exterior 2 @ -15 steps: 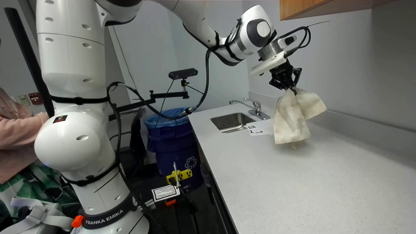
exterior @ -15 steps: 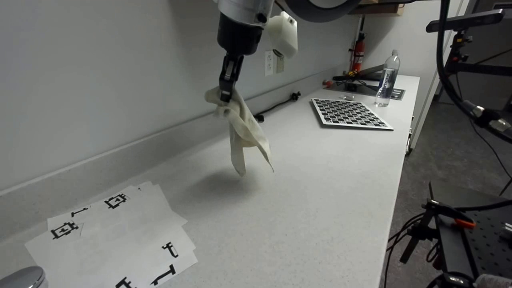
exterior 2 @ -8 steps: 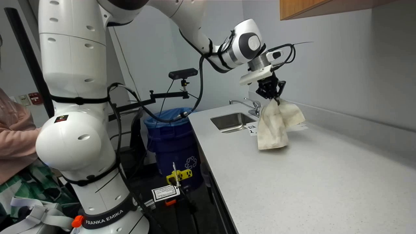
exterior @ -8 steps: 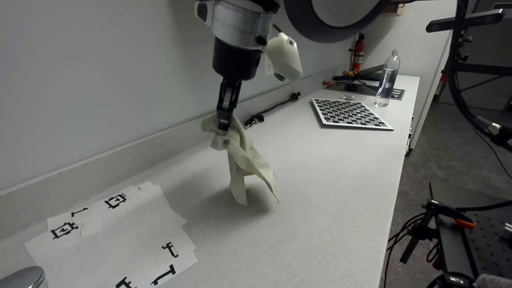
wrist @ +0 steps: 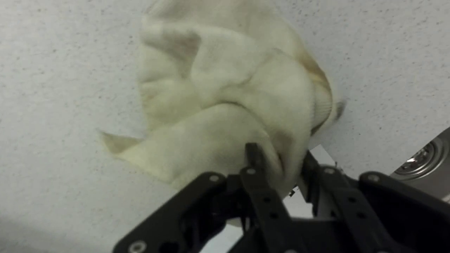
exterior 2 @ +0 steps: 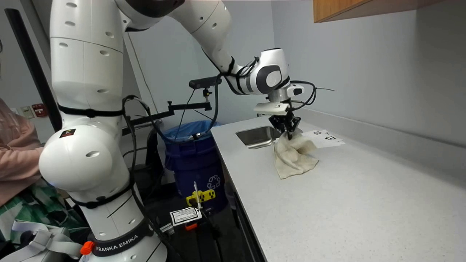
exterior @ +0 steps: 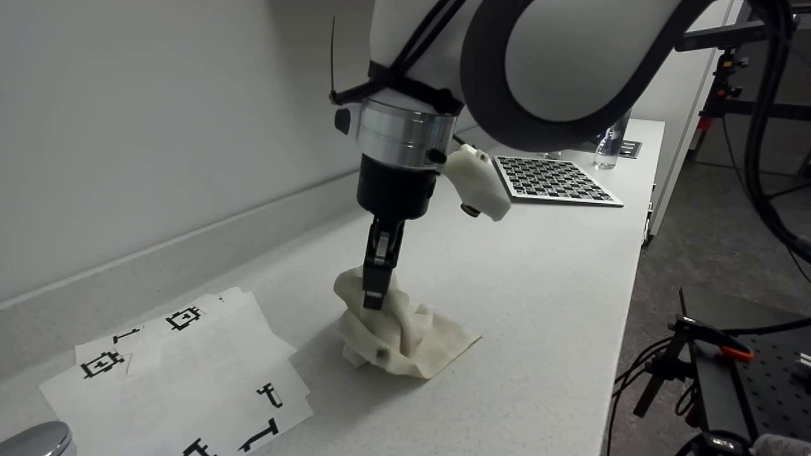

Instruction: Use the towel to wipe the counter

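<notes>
The cream towel (exterior: 437, 345) lies bunched, its lower part spread on the pale speckled counter (exterior: 526, 304). It also shows in an exterior view (exterior 2: 294, 160) and in the wrist view (wrist: 221, 80). My gripper (exterior: 374, 303) points down into the towel's upper folds. In the wrist view, the gripper (wrist: 280, 151) is opening, with a towel fold loose between its two black fingers. In an exterior view, the gripper (exterior 2: 289, 135) sits at the towel's top, low over the counter (exterior 2: 356, 207). The towel's underside is hidden.
White printed sheets (exterior: 184, 373) lie beside the towel, also seen in an exterior view (exterior 2: 324, 138). The sink (exterior 2: 256, 138) is past the towel. A checkered board (exterior: 557, 180) and a bottle (exterior: 609, 149) stand farther along. A wall with a backsplash (exterior: 209, 244) borders the counter.
My gripper has moved down with the towel. The towel hung in the air a second ago; now its lower part rests and folds on the counter, nearer the sink.
</notes>
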Controlling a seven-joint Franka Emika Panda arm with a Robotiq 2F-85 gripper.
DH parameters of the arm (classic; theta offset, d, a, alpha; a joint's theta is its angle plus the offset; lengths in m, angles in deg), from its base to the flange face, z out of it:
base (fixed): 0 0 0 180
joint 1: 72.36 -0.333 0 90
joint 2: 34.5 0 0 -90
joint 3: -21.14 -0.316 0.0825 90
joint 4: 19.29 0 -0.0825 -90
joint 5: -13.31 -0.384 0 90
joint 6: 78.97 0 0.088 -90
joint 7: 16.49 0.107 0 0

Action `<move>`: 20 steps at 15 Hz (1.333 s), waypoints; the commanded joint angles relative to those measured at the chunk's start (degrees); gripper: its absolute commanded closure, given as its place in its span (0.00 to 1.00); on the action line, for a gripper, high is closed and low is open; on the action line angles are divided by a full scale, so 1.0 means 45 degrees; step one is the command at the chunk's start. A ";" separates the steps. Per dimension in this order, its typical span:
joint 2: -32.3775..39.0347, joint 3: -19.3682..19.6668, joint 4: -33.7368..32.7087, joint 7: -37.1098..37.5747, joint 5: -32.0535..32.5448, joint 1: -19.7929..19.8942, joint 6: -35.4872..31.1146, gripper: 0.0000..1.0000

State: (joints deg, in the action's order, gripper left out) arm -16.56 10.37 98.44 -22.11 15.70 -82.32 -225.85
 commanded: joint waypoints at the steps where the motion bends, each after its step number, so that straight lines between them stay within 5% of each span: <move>1: -0.0160 -0.0490 0.0312 -0.0776 -0.1364 0.0410 -0.0161 0.39; 7: -0.0635 -0.0587 0.0663 -0.0695 -0.2264 0.0369 -0.0095 0.00; 20: -0.0736 0.1183 0.1076 0.3257 -0.1420 0.0187 -0.0151 0.00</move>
State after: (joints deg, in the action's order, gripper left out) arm -18.96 14.25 102.39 -12.12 8.11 -81.54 -225.91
